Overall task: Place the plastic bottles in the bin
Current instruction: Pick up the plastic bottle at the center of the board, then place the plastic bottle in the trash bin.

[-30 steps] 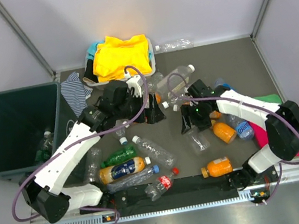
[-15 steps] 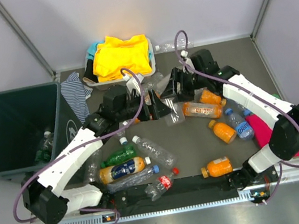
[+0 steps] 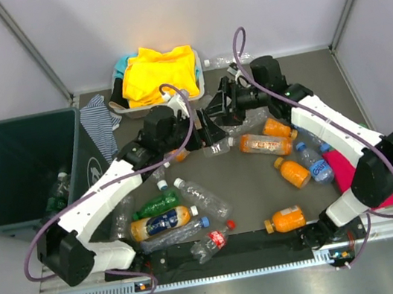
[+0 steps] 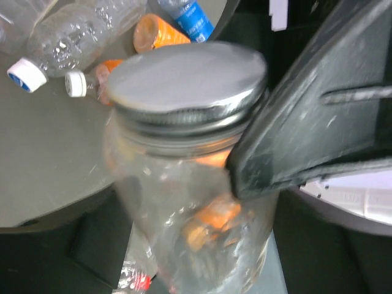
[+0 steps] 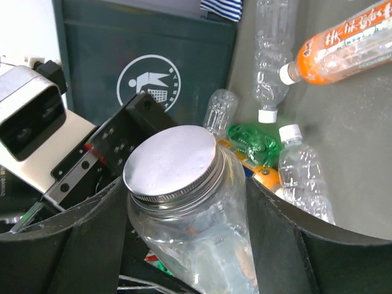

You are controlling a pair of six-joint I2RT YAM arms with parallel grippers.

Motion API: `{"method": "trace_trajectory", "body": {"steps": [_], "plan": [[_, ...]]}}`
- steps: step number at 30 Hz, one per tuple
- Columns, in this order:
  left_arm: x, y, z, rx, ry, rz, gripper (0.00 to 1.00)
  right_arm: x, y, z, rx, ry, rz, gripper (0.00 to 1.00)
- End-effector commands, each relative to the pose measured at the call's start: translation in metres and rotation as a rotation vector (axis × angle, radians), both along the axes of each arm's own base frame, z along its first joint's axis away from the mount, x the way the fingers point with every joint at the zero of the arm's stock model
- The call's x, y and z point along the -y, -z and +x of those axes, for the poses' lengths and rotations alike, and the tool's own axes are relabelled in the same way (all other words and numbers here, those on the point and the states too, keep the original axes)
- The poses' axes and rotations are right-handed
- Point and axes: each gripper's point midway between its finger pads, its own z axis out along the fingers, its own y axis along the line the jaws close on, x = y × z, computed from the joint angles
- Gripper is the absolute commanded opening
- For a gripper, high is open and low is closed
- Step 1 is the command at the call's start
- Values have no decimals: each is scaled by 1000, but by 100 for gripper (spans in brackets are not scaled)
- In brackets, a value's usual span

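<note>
A clear bottle (image 5: 184,202) with a wide silver lid is held up over the mat, my right gripper (image 5: 190,245) shut on its body. My left gripper (image 4: 205,245) straddles the same bottle (image 4: 184,79) from the other side, jaws wide; contact is unclear. In the top view both grippers, left (image 3: 204,127) and right (image 3: 222,111), meet mid-table. Other plastic bottles lie on the mat: orange ones (image 3: 265,143) (image 3: 288,218), a cluster (image 3: 165,221) near left. The dark green bin (image 3: 4,171) stands far left with bottles (image 3: 57,193) inside.
A white tray of yellow cloth (image 3: 158,74) sits at the back, a striped cloth (image 3: 98,122) beside the bin. Pink and green cloth (image 3: 349,159) lies under the right arm. One clear bottle (image 3: 231,58) rests against the back wall.
My right arm lifted the silver-lidded bottle from mid-mat and carried it back-left to the left gripper. The left gripper shifted right around it and its jaws narrowed a little.
</note>
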Motion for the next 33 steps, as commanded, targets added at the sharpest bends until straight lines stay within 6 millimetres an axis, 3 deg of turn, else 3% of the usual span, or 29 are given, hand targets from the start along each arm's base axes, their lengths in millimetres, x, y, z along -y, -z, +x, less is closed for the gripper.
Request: {"method": "trace_trajectory", "body": {"steps": [1,2,3,4,5,7,10,11,12,13,14,16,17,18,19,20,21,23,25,27,28,29,31,33], "plan": [[1,-15,24,82,-63,11,75,-6,-37,-4,55,-53,82,41],[-2,-17,27,97,-77,17,65,-5,-37,-3,52,-49,77,45],[-5,-17,31,105,-101,26,59,-4,-31,-4,30,-37,58,67],[-6,-23,32,113,-106,26,53,-2,-31,-3,29,-30,49,79],[-9,-25,32,118,-109,37,41,0,-29,-4,33,-27,33,99],[-13,-32,34,138,-127,53,36,11,-22,3,23,32,-8,99],[-31,-30,36,143,-178,132,36,35,-28,18,12,118,4,99],[-38,-41,39,167,-191,153,36,42,-31,20,16,135,6,99],[-47,-35,36,147,-199,207,36,52,-35,23,29,165,3,99],[-61,-35,42,158,-252,260,37,68,-33,30,24,210,-12,99],[-71,-50,48,200,-285,283,38,77,-32,32,39,229,-32,99],[-95,-50,50,182,-333,365,38,95,-32,33,56,286,-71,99],[-117,-53,61,186,-404,411,39,108,-25,33,53,312,-109,99],[-129,-73,65,208,-444,413,39,115,-22,34,61,342,-138,99],[-146,-73,64,192,-478,461,40,122,-23,30,74,361,-156,99],[-170,-78,72,203,-546,522,40,127,-18,27,77,367,-187,99],[-183,-101,75,244,-593,526,41,132,-15,27,81,388,-215,99],[-214,-114,79,269,-658,598,43,138,-12,24,90,405,-243,99],[-238,-142,82,317,-739,634,45,140,-7,20,82,407,-256,99],[-271,-152,78,314,-815,730,47,142,-6,17,83,409,-267,99],[-287,-172,77,339,-874,732,47,144,-6,17,84,411,-271,99],[-298,-174,71,330,-890,777,49,145,-6,16,90,414,-276,99],[-323,-196,62,348,-988,801,51,146,-7,14,93,415,-279,99],[-342,-201,52,340,-1046,852,54,146,-12,13,107,417,-282,99]]}}
